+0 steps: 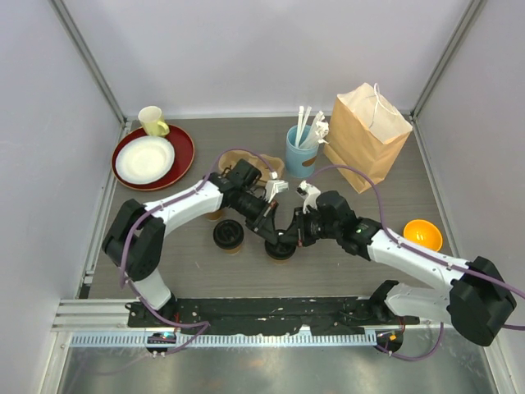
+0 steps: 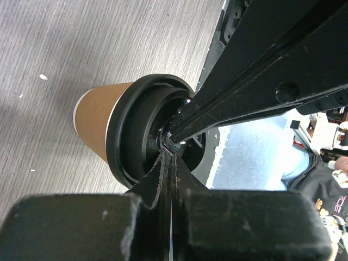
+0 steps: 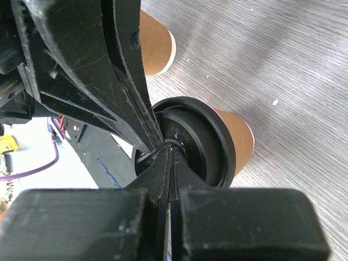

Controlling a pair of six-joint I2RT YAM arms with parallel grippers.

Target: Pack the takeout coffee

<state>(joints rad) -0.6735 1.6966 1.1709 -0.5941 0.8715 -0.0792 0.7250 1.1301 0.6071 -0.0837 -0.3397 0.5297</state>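
Observation:
One takeout coffee (image 1: pixel 280 249), a tan paper cup with a black sip lid, stands at the table's middle front. It fills the left wrist view (image 2: pixel 98 122) and the right wrist view (image 3: pixel 234 138). Both grippers meet on its lid. My left gripper (image 1: pixel 274 235) is shut, its tips (image 2: pixel 168 144) touching the lid's centre with nothing between them. My right gripper (image 1: pixel 289 236) is also shut and empty, with its tips (image 3: pixel 169 145) on the same lid. A second lidded takeout coffee (image 1: pixel 229 235) stands just to the left. It may be the tan cup (image 3: pixel 156 49) behind the left fingers, whose top is hidden.
A brown paper bag (image 1: pixel 367 135) stands at the back right, beside a blue cup of utensils (image 1: pixel 301 150). An orange bowl (image 1: pixel 422 235) sits at the right. A red plate (image 1: pixel 184 148) with a white dish and a yellow mug (image 1: pixel 151 121) is at the back left. Another tan cup (image 1: pixel 269 167) stands behind the left arm.

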